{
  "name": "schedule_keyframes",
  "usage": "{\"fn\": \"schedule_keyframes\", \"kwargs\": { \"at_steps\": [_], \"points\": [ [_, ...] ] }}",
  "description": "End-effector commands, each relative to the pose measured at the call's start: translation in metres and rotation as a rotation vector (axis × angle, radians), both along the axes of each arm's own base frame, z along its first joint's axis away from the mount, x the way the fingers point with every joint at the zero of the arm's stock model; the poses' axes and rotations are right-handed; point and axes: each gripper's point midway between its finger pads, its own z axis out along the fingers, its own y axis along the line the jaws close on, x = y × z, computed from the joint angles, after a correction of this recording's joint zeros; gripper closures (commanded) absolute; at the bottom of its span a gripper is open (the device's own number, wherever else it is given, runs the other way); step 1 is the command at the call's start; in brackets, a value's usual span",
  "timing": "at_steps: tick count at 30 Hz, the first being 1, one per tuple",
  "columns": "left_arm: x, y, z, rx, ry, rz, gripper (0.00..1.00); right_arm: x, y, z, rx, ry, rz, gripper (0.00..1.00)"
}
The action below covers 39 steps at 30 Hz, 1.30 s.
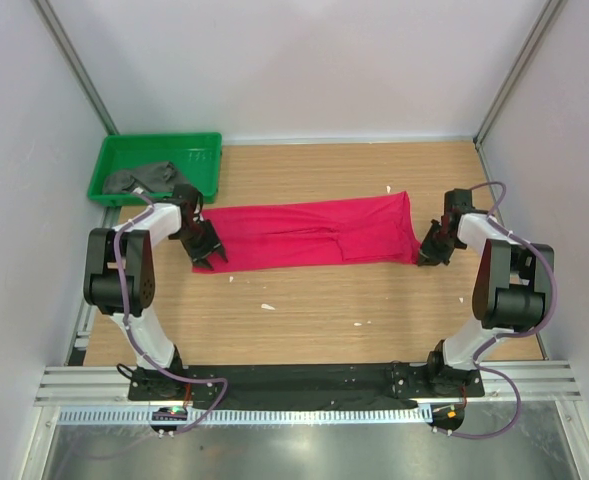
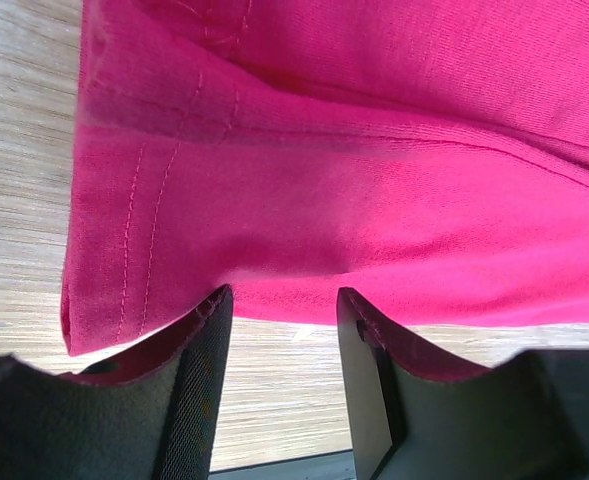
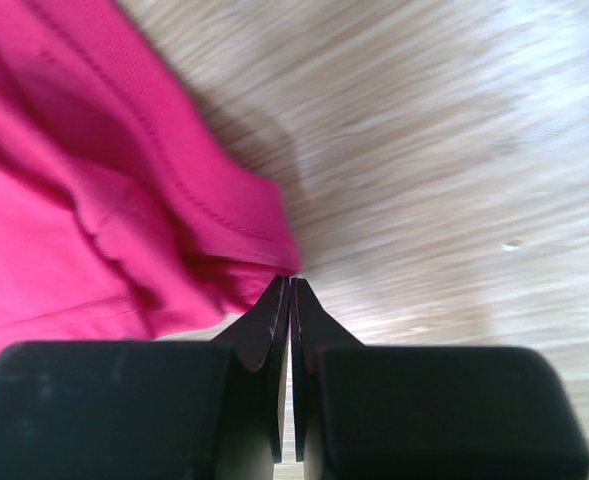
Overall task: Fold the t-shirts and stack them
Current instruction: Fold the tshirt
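The red t-shirt [image 1: 314, 232] lies folded into a long strip across the wooden table. The dark grey t-shirt [image 1: 144, 178] lies crumpled in the green tray. My left gripper [image 1: 206, 258] is open at the strip's left end. In the left wrist view its fingertips [image 2: 279, 300] sit at the near edge of the red cloth [image 2: 354, 180], with bare table between them. My right gripper [image 1: 429, 252] is at the strip's near right corner. In the right wrist view its jaws [image 3: 291, 280] are shut, with the corner of the red cloth [image 3: 94, 200] pinched at their tips.
The green tray [image 1: 209, 150] stands at the back left, close behind my left arm. White walls and metal posts enclose the table. A few white scraps [image 1: 267, 306] lie on the wood in front of the shirt.
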Motion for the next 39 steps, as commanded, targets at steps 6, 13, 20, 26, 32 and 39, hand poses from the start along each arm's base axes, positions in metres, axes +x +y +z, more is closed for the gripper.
{"fn": "schedule_keyframes", "kwargs": {
  "at_steps": [6, 13, 20, 26, 32, 39],
  "points": [
    [-0.005, 0.027, -0.024, 0.112, 0.036, -0.008, 0.53, 0.004, -0.023, 0.013, -0.132, -0.011, 0.012, 0.95],
    [0.007, 0.022, 0.019, 0.084, -0.085, -0.019, 0.48, 0.003, -0.011, 0.032, -0.068, -0.054, -0.019, 0.79],
    [0.004, 0.031, 0.072, 0.124, -0.24, 0.005, 0.32, 0.01, 0.017, 0.055, 0.105, -0.134, -0.108, 0.49],
    [0.005, 0.029, 0.074, 0.113, -0.272, -0.003, 0.31, 0.015, 0.041, 0.064, 0.281, -0.186, -0.24, 0.46],
    [0.027, 0.002, 0.045, -0.039, -0.198, -0.121, 0.39, 0.012, 0.047, 0.042, 0.326, -0.195, -0.322, 0.45],
    [0.027, 0.021, 0.004, 0.061, -0.05, -0.08, 0.41, 0.02, 0.042, 0.02, 0.267, -0.167, -0.318, 0.45]
  ]
}}
